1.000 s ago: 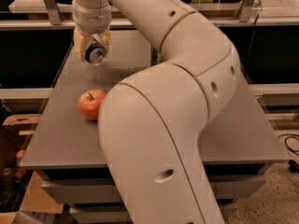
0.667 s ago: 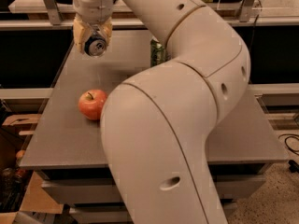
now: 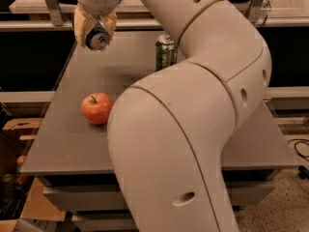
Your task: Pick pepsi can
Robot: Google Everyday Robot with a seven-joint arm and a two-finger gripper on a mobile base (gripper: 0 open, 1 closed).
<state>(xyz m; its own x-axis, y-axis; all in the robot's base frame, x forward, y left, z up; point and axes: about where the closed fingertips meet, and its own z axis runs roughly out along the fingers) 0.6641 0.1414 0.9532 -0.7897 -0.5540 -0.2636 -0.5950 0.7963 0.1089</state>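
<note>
Grey counter [image 3: 67,144] carries an apple [image 3: 96,108] and, beyond it to the right, a green can [image 3: 165,52]. Above and behind the apple, the pincer [image 3: 95,33] is clamped on the pepsi can [image 3: 99,40], apparently off the counter. Lift seems underway; next calls for a steady raise.

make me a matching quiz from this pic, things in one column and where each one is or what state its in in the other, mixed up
Things:
1. pepsi can
2. apple
3. green can
4. end effector

Places or states:
a. red, resting on the left part of the table
b. top left of the view, shut around a can
c. upright at the back of the table, beside the arm
d. gripped, silver end toward the camera

Pairs: 1-d, 2-a, 3-c, 4-b
</note>
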